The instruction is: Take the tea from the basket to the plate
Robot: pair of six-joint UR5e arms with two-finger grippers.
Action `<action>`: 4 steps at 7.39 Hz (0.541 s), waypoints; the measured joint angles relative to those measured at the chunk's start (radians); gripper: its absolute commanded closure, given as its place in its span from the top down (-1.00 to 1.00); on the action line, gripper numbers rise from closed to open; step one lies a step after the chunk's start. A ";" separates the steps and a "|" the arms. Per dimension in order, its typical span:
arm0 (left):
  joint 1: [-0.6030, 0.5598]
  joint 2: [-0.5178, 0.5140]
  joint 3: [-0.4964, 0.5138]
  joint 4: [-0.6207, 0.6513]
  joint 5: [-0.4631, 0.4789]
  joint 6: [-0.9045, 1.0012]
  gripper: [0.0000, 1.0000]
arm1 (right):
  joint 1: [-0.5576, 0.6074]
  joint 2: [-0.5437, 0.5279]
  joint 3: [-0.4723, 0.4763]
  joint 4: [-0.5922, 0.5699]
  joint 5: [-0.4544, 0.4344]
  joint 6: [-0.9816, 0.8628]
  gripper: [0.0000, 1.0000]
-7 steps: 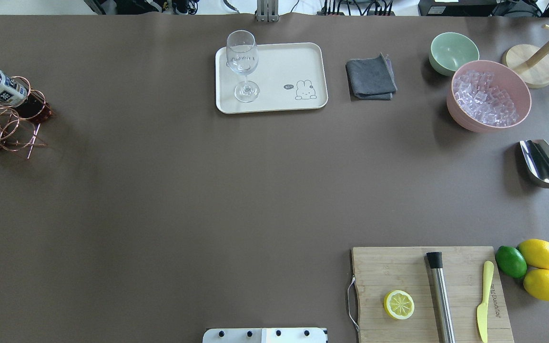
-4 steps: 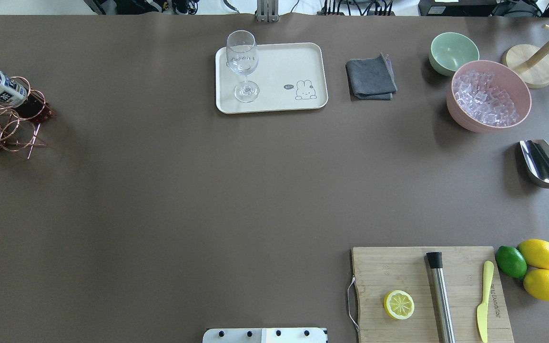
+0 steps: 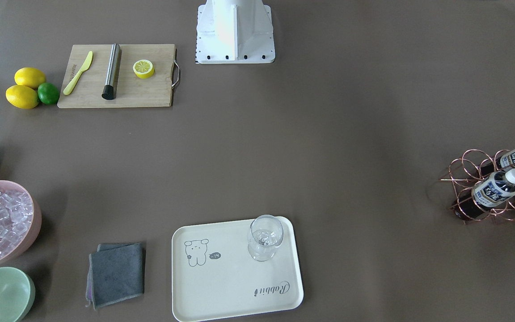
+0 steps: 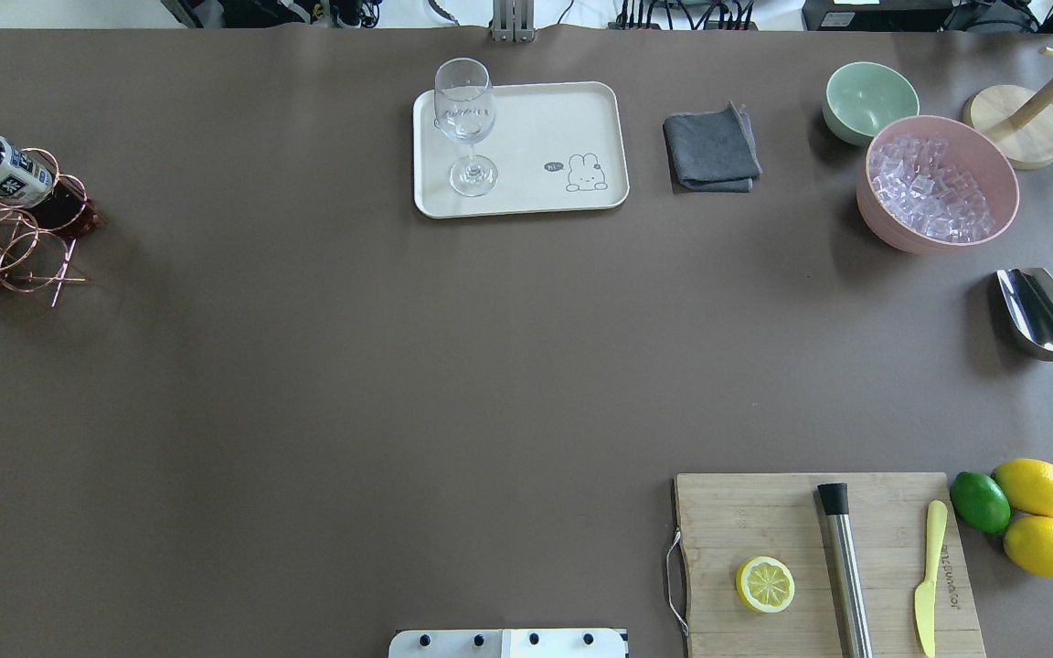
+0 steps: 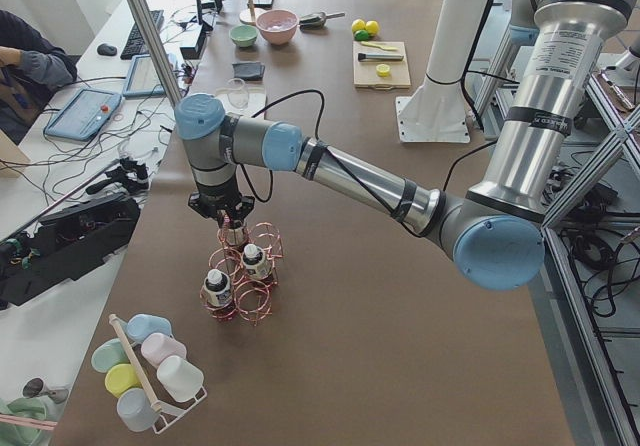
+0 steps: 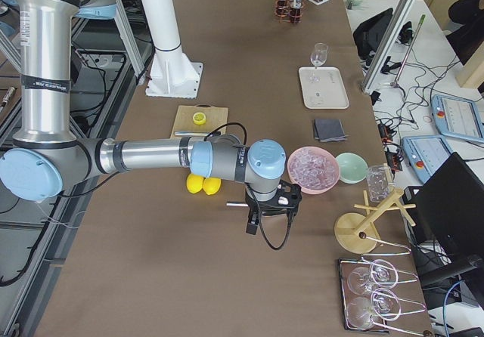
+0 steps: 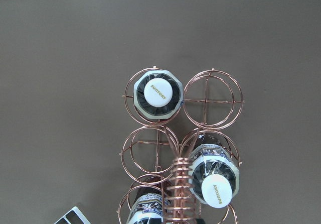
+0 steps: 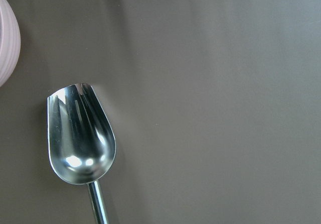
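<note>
Since the tea (image 7: 158, 94) stands cap-up in the rings of the basket (image 7: 208, 99) at the left end of the bench (image 4: 307, 411), its long axis near upright, the left arm (image 5: 215, 156) poised straight above it is plainly the nearer one. The right arm (image 6: 261, 163) hangs over a scoop (image 8: 80, 138) at the right end. Whether the left jaws are apart or together I cannot tell, nor any contact there; the right jaws are wide apart and touch nothing. The plate (image 4: 572, 114) lies well apart, far side, mid-bench, a wine glass (image 4: 464, 119) on its left part
</note>
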 measured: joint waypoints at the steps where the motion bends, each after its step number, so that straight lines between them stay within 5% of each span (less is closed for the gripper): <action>1: 0.000 -0.003 -0.001 0.000 0.000 0.000 -1.00 | 0.000 0.001 0.002 0.000 0.000 0.000 1.00; 4: 0.000 -0.036 -0.004 0.015 0.001 -0.002 -1.00 | 0.001 0.000 0.009 0.000 0.002 0.000 1.00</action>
